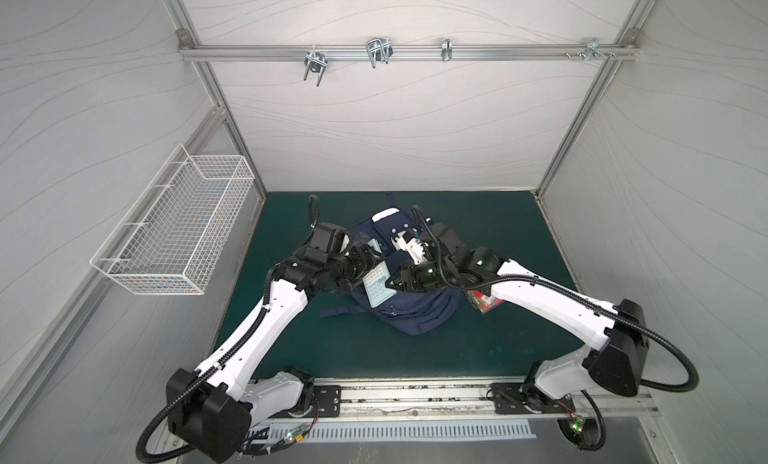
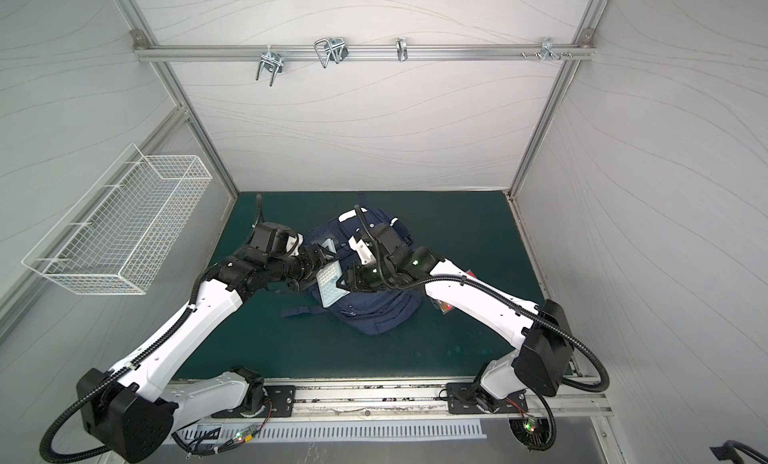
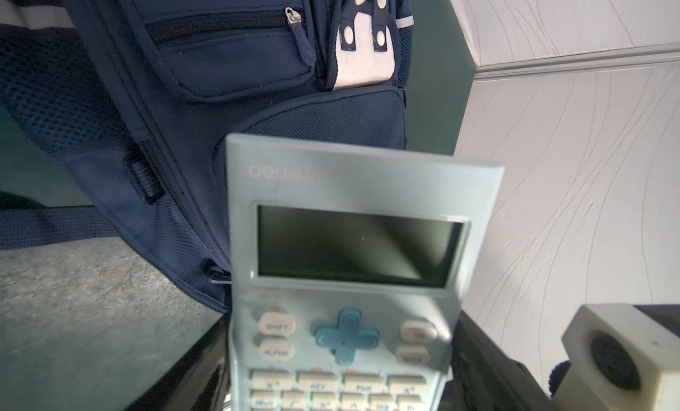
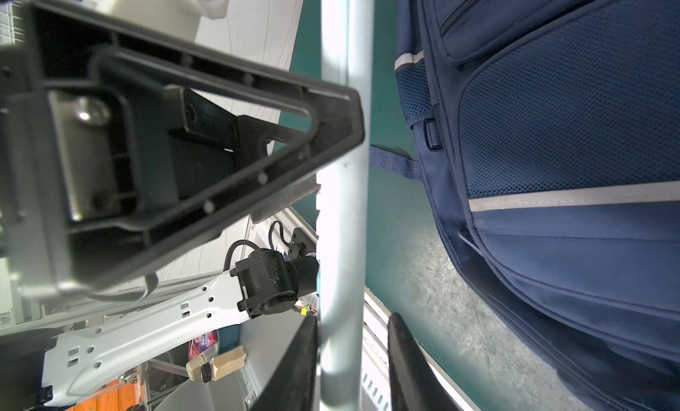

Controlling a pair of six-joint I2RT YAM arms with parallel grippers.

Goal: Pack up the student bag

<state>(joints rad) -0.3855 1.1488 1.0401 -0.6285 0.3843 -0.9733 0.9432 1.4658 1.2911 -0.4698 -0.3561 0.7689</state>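
I see the bag (image 1: pixel 415 316) in navy blue, with dotted mesh panels, white stripes (image 4: pixel 574 197) and a white patch (image 3: pixel 362 65) crossed by navy tabs with pale studs. The calculator (image 3: pixel 353 177) is pale blue; its screen (image 3: pixel 357 243) is dark grey, its keys (image 3: pixel 276 326) cream and its cross pad (image 3: pixel 346 335) a brighter blue. The surface (image 1: pixel 478 350) is dark green, scuffed paler in places. The walls (image 1: pixel 374 129) are pale grey with thin wavy lines. The basket (image 1: pixel 178 229) is a white wire grid. The arms (image 1: pixel 266 320) are white with black joints — a red pack (image 1: pixel 482 304) shows beside the right one.
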